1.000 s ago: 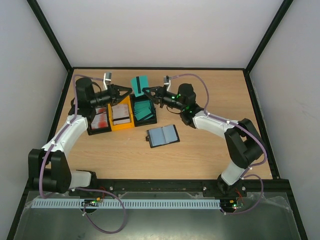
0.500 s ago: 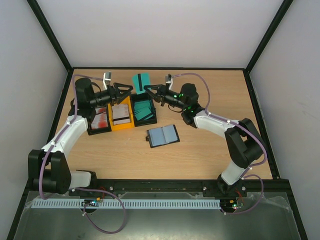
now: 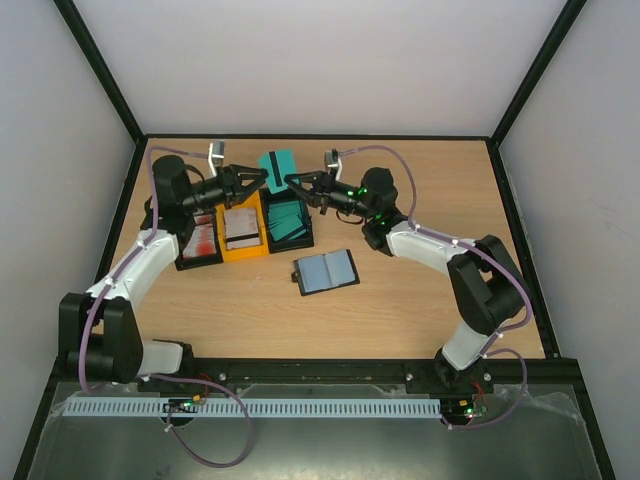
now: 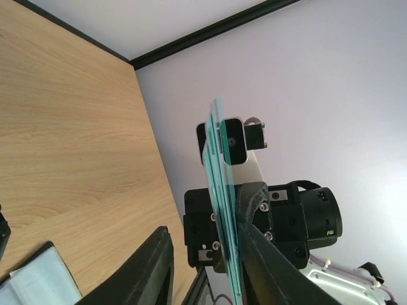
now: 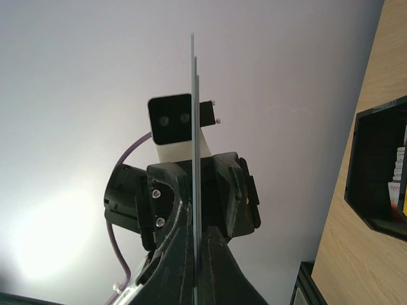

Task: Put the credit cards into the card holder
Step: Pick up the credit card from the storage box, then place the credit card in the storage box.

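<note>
Above the far end of the bins, the right gripper point(image 3: 297, 184) holds the teal credit cards point(image 3: 279, 163) upright in the air, its jaws pressed together on their lower edge. The right wrist view shows them edge-on, and 3 thin edges sit almost flush against each other, so this looks like 3 cards picked up as 1.

That would explain the left gripper point(image 3: 250, 177) facing it from the other side. Its jaws are spread, with 1 finger point(image 4: 257, 254) just beside the cards and the other standing apart, so they straddle the cards without pinching them. Holding the cards vertical, clear of the counter point(image 3: 420, 300), gives both arms room to reach the faces and lets the left arm take 1 card off the others.

The card holder point(image 3: 326, 271) lies open and flat on the counter, near the black bin of teal cards point(image 3: 288, 222) and well below the raised cards. No card shows in its slots. The yellow bin point(image 3: 241, 232) and the black bin of red-and-white cards point(image 3: 198, 240) hold their stock, so the task seems barely begun. The risk now is 1 card slipping free as the stack parts.
</note>
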{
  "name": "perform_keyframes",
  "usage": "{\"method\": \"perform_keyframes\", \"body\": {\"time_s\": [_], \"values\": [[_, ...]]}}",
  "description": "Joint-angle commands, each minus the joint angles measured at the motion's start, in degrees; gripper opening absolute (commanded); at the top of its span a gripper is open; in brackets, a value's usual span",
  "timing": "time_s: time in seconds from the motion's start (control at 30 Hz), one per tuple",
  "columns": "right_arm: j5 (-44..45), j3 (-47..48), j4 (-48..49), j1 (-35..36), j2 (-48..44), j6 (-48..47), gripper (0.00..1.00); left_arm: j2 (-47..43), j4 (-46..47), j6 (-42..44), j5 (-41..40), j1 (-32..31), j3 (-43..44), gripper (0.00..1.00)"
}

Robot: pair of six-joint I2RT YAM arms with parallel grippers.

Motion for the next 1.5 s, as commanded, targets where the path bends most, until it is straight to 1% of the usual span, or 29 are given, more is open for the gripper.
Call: {"method": "perform_keyframes", "body": {"time_s": [0.0, 0.1, 0.17, 0.23, 0.3, 0.4, 0.63, 0.8, 1.1, 1.17, 1.2, 1.27, 1.37, 1.4, 1.47], "values": [[-2.3, 0.6, 3.4, 0.5, 0.9, 0.4, 0.02, 0.8, 2.9, -0.7, 0.9, -0.5, -0.4, 0.33], [-2.6, 0.5, 3.4, 0.6, 1.1, 0.3, 0.02, 1.0, 3.4, -1.0, 1.0, -0.6, -0.5, 0.34], [-2.6, 0.5, 3.3, 0.6, 1.1, 0.3, 0.02, 1.1, 3.5, -1.0, 1.1, -0.6, -0.5, 0.2], [-2.3, 0.2, 3.3, 0.6, 0.9, 0.5, 0.02, 1.1, 3.3, -1.0, 1.0, -0.6, -0.7, 0.07], [-1.9, 0.0, 3.4, 0.6, 0.9, 0.5, 0.02, 0.9, 3.4, -1.0, 0.8, -0.6, -0.9, 0.03], [-0.2, -0.9, 4.0, 0.6, 0.2, 0.7, 0.02, 0.4, 3.4, -0.9, 0.7, -0.6, -1.4, 0.03], [9.1, -6.9, 9.2, -0.6, -3.1, 2.3, 0.03, -2.0, 2.8, -0.9, 0.8, 0.1, -1.7, 0.03], [15.4, -10.6, 10.9, -1.5, -6.2, 2.3, 0.03, -3.6, 2.1, -0.9, 0.7, 0.9, -1.8, 0.03], [20.3, -13.9, 12.1, -1.8, -9.0, 0.5, 0.02, -5.3, 1.0, 0.2, -0.1, 2.1, -2.7, 0.03], [21.0, -14.3, 10.2, -1.9, -10.0, -1.4, 0.02, -5.0, -2.0, 3.7, -0.6, 2.1, -1.7, 0.03], [21.0, -14.5, 7.9, -1.9, -10.6, -2.9, 0.02, -4.9, -6.8, 7.1, -1.5, 2.0, -0.6, 0.03], [21.5, -15.1, 3.5, -2.0, -12.4, -6.4, 0.02, -3.9, -18.4, 17.5, -4.9, 0.7, 3.2, 0.03], [22.5, -16.9, -3.8, -2.0, -16.0, -12.1, 0.02, -0.7, -36.4, 34.7, -14.8, -4.6, 11.1, 0.03], [22.9, -17.5, -6.5, -2.0, -17.2, -13.7, 0.02, 0.9, -40.5, 39.3, -18.5, -6.9, 13.4, 0.03], [24.0, -18.9, -11.3, -2.0, -19.8, -17.1, 0.02, 4.7, -47.1, 45.2, -25.2, -11.1, 17.4, 0.03]]}}
